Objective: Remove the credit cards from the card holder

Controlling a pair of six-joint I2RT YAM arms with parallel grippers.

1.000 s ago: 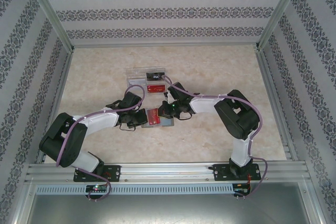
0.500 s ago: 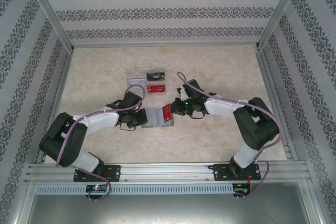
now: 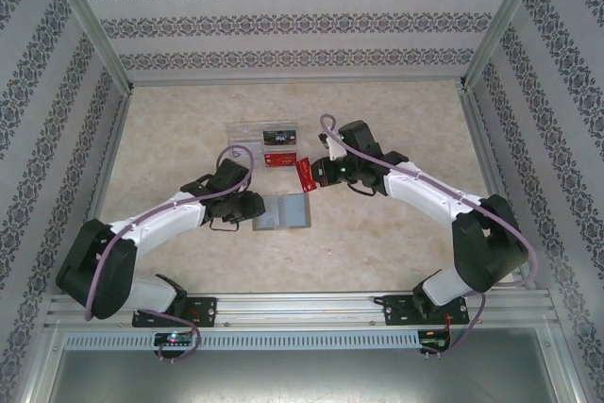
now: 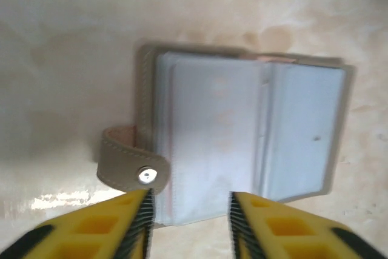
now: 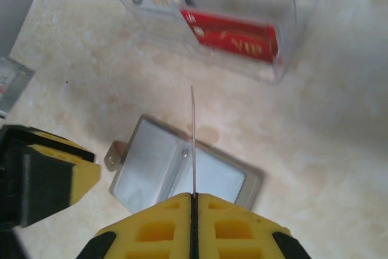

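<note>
Lifting red card (image 3: pixel 304 175) off card holder (image 4: pixel 242 144), R pincer (image 5: pixel 193 197) clamping it; L pincer (image 4: pixel 189 213) now parted.

The table (image 3: pixel 396 129) is topped w/ a beige marbled surface, glossy in places; a glare patch (image 4: pixel 60 199) is caught in the left wrist view. 3 sides are enclosed by walls (image 3: pixel 283 21) papered white w/ grey floral bands. Alu. posts (image 3: pixel 88 21) are set at the back corners. A slotted rail (image 3: pixel 302 307) is fixed along the near edge, w/ a grey panel (image 3: pixel 302 375) below.
</note>
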